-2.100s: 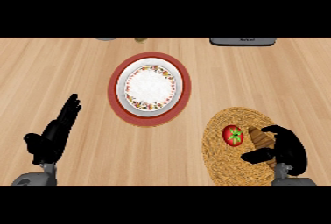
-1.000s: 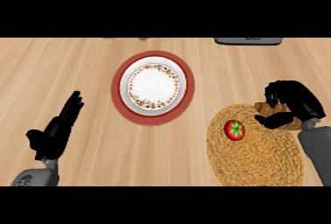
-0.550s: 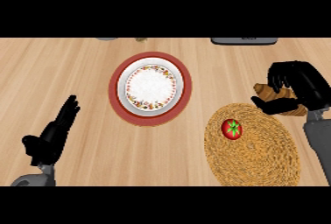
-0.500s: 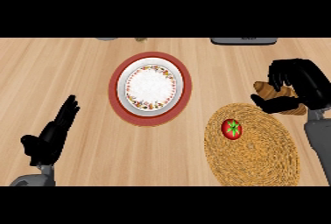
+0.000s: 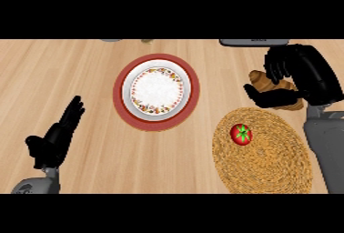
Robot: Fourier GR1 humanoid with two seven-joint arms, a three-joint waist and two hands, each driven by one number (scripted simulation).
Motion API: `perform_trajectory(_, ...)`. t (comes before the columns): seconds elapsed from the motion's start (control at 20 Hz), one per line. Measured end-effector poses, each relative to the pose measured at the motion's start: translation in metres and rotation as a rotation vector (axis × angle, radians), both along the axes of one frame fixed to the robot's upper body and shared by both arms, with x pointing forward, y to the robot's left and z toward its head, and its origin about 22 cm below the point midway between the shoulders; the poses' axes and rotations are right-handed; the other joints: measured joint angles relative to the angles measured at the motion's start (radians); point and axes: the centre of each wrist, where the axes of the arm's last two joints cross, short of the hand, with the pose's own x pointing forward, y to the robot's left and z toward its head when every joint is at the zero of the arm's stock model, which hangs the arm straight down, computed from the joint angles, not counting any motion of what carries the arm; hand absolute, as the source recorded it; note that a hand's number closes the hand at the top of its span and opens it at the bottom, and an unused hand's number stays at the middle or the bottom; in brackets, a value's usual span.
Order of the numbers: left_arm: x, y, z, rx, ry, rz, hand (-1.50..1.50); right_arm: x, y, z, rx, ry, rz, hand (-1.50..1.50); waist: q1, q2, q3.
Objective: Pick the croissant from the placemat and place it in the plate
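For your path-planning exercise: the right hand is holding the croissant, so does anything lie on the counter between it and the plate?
Nothing visible does. The right hand is curled round the croissant, and only bare counter shows between it and the plate. The tomato sits on the placemat, below that line.

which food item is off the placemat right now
The croissant: the right hand curls round it above the bare counter, beyond the placemat. The tomato sits on the placemat.
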Motion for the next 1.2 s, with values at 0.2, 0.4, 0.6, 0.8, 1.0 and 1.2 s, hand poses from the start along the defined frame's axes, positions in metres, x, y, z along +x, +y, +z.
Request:
perform_trajectory(0.2,0.002,-0.002,-0.001,0.0,-0.003,-0.001,0.0,0.012,0.037,0.004,-0.003,0.017,0.033,1.5,0.004,0.001,0.0)
perform_trajectory(0.4,0.001,0.005,-0.003,0.001,-0.01,-0.003,0.0,0.024,0.074,0.003,0.0,0.057,0.08,1.5,0.008,0.002,0.0)
perform_trajectory(0.6,-0.002,-0.002,0.002,-0.001,-0.006,-0.014,0.0,0.035,0.115,-0.008,0.014,0.092,0.111,1.5,0.013,0.002,0.0)
perform_trajectory(0.8,0.001,0.001,0.004,0.0,-0.009,-0.02,0.0,0.045,0.153,-0.02,0.017,0.107,0.136,1.5,0.017,0.004,0.0)
perform_trajectory(1.0,0.006,0.0,0.005,0.0,-0.018,-0.023,0.0,0.058,0.178,-0.029,0.015,0.128,0.15,1.5,0.022,0.006,0.0)
perform_trajectory(1.2,0.012,-0.002,0.005,-0.002,-0.019,-0.036,0.0,0.06,0.195,-0.04,0.082,0.152,0.109,1.5,0.038,0.009,0.0)
